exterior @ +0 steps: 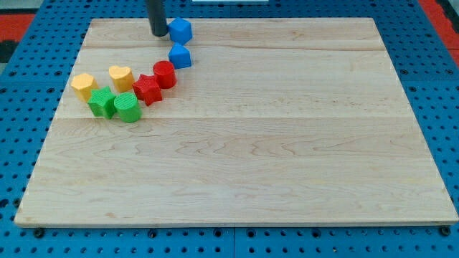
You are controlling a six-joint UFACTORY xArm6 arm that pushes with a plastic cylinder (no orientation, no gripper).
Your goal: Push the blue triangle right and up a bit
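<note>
Green blocks (115,104) lie nearest; my tip (157,33) touches one blue block's (181,30) left side; no fingers show.

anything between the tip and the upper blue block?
No. In the camera view my tip sits just to the view's left of the upper blue block, close to touching. Only a sliver of bare board, if any, separates them.

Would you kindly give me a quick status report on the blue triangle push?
My tip at view's top, just left of blue cube. Blue triangle sits below the cube, untouched. Red cylinder close at its lower left; right side open.
</note>
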